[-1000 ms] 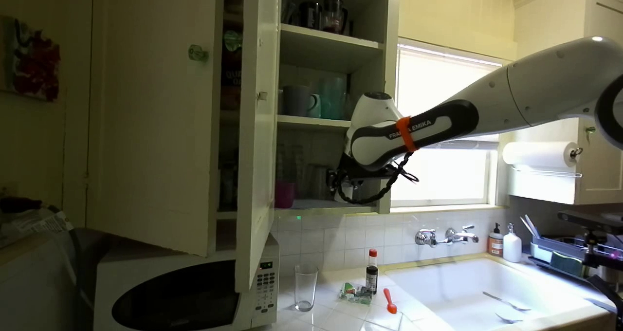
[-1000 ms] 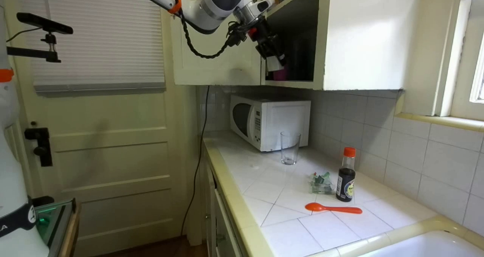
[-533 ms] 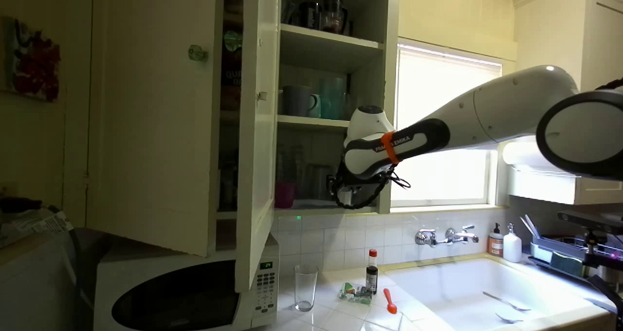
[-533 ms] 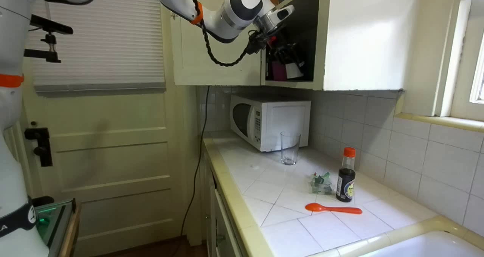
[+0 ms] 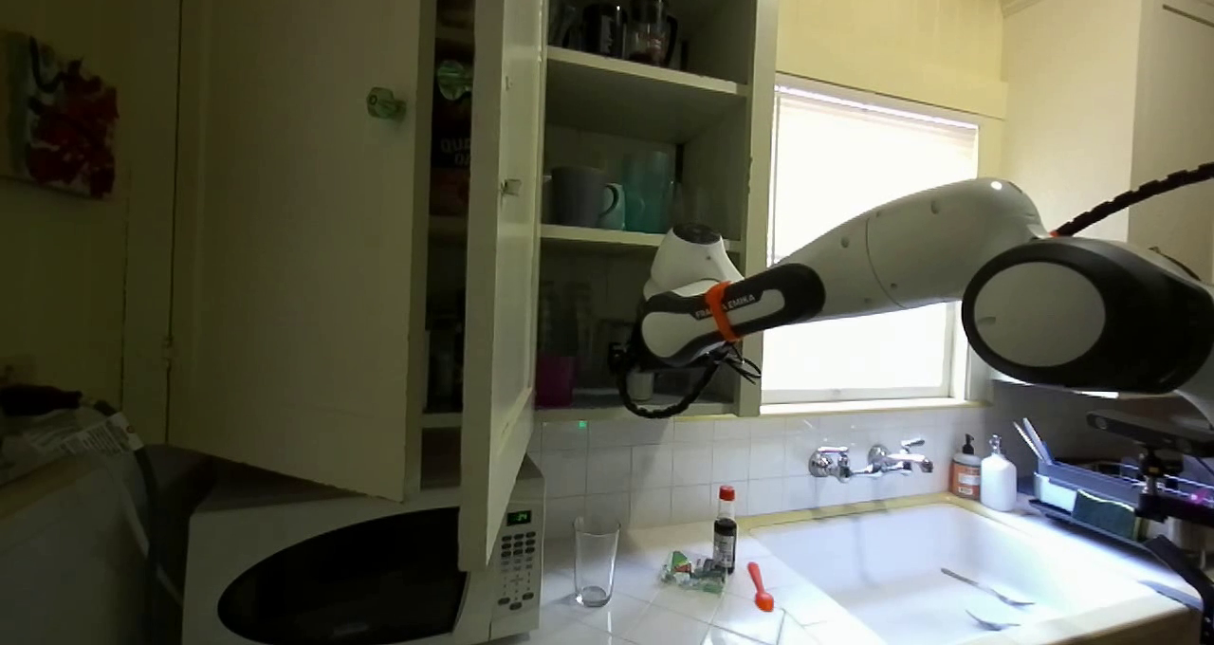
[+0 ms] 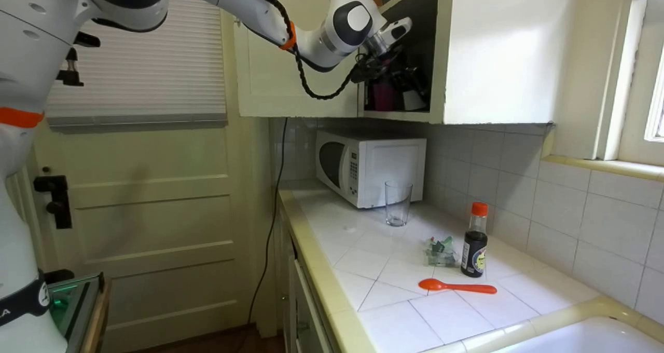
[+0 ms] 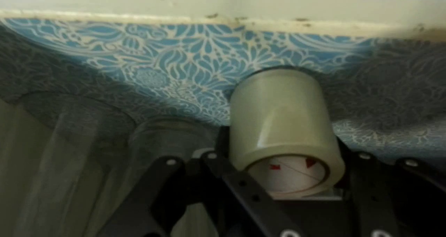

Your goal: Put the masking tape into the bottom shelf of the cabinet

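A bright window (image 5: 863,356) stands above the tiled wall (image 5: 654,465) and white sink (image 5: 854,560).

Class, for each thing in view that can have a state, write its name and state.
Tape roll, held over the bottom shelf; contact with it unclear
Gripper, closed on the tape roll
Cabinet door, open
Microwave, shut
Glass, upright
Bottle, upright, capped
Orange spoon, lying flat
Room door, apparently shut
Door blind, lowered

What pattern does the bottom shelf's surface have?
The bottom shelf has whitish floral and leafy swirls on blue, best seen in the wrist view.
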{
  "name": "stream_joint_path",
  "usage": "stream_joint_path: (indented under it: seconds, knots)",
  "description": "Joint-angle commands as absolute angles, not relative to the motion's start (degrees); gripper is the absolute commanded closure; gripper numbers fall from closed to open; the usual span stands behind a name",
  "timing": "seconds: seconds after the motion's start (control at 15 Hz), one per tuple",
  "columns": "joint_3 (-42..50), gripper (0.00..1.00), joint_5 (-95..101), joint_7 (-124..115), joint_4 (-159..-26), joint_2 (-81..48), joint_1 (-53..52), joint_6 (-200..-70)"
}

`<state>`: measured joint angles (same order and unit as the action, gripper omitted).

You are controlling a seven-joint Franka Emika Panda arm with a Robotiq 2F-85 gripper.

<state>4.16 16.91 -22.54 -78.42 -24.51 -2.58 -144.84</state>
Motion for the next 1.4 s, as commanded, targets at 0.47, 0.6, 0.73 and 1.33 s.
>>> stream_joint_path:
  seconds: [0.47, 0.6, 0.73, 1.33]
  knots:
    - [6.44, 0.00, 21.27, -26.76, -77.45, -21.13, -7.55, -142.34]
    - [6.56, 0.00, 22.59, -27.03, -80.25, -17.03, -8.54, -140.38]
    - [5.44, 0.00, 20.91, -25.40, -85.01, -11.56, -8.40, -137.83]
    - [1.94, 0.00, 18.27, -22.71, -107.84, 10.02, -4.95, -124.98]
